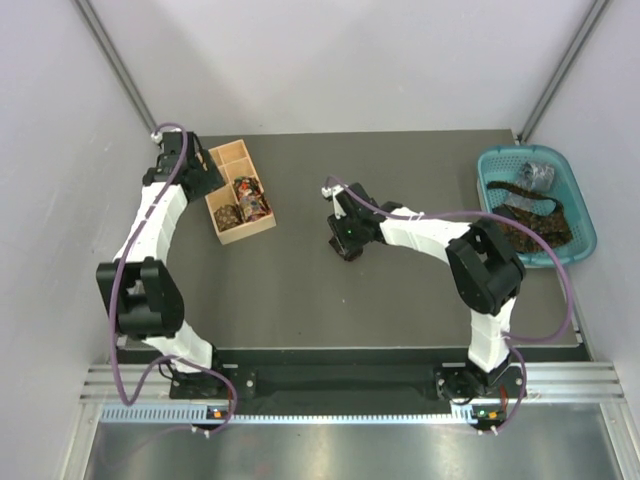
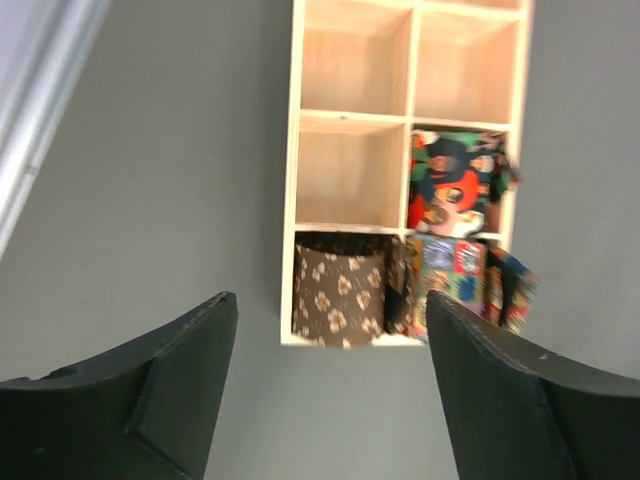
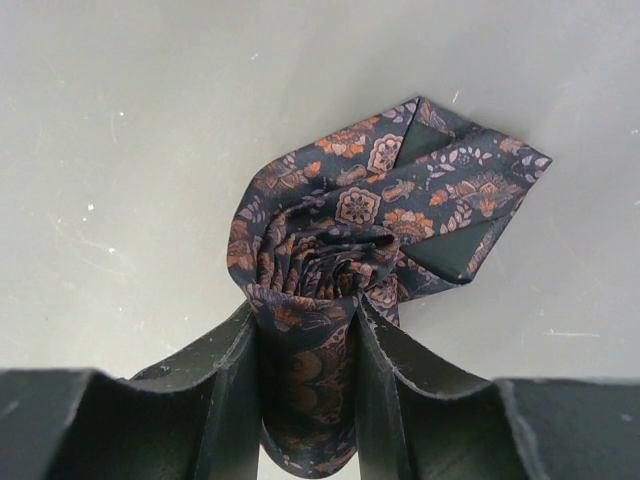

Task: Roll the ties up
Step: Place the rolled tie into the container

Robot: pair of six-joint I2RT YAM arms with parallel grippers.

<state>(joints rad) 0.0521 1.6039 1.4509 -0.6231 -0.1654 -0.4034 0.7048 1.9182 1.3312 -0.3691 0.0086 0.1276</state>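
Held item: dark tie (image 3: 345,240) with orange floral print, wound into a coil.
Coil position: lower centre of frame.
Right gripper (image 3: 305,325): closed onto the coil, one black finger (image 3: 225,365) pressing each side.
Tie tip: pointed end spread flat, reaching toward the upper right.
Support: grey table surface (image 3: 120,120) with faint specks and scratches, filling the rest of the frame.

You are looking at:
- rolled tie (image 3: 340,240): patterned woven cloth, giving off a soft sheen
- compartment box (image 2: 296,150): pale bare wood, smooth
- table (image 3: 120,150): matt grey, lightly scuffed
- basket (image 1: 520,151): teal plastic, slightly glossy
- right gripper (image 3: 305,330): matt black plastic
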